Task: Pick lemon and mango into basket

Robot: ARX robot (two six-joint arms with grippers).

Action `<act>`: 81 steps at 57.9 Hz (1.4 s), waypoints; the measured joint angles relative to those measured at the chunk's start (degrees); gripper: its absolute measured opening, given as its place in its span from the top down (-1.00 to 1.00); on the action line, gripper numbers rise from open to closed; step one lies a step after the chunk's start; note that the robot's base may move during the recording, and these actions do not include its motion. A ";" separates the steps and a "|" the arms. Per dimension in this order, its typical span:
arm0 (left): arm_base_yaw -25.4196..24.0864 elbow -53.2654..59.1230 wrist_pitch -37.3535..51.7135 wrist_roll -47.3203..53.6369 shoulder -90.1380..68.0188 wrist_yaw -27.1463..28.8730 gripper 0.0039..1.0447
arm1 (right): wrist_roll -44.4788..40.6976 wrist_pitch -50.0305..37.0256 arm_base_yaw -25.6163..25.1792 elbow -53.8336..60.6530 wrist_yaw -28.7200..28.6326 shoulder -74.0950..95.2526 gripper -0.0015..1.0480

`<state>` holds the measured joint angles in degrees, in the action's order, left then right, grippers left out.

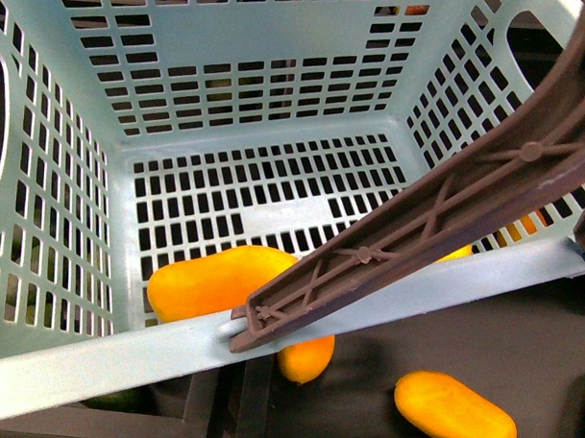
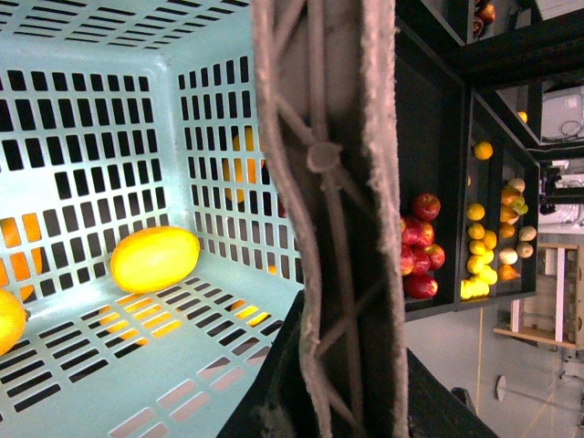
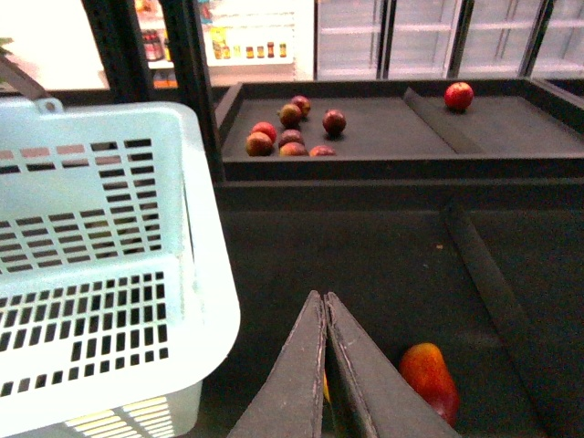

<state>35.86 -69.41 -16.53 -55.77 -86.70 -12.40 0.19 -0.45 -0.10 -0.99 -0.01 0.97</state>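
Note:
The mint-teal basket fills the front view, tilted, with its brown handle crossing it. The mango lies on its slotted floor by the near wall. In the left wrist view a bright-yellow oval fruit, which looks like the lemon, rests on the basket floor. A second yellow fruit is cut off by the frame edge. My left gripper is shut on the basket's handle. My right gripper is shut and holds nothing, beside the basket over a dark shelf.
Loose mangoes lie on the black shelf under the basket. A red-orange mango sits just past my right fingertips. A few red apples lie in a tray behind, and a raised divider runs across the shelf. Shelves of apples and yellow fruit stand beside the basket.

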 joint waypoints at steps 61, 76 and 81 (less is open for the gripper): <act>0.31 0.00 0.00 0.09 0.00 -0.02 0.88 | 0.00 0.39 0.02 0.00 0.24 -0.61 -0.83; 0.61 0.00 0.02 -0.44 0.00 -0.90 0.88 | -0.02 0.46 0.04 0.00 0.17 -0.66 -0.83; 0.46 0.00 0.00 -0.28 0.00 -0.61 0.88 | 0.00 0.52 0.07 0.00 0.02 -0.66 -0.83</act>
<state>36.32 -69.41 -16.53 -56.05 -86.70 -13.02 0.19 0.08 -0.03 -0.99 0.01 0.32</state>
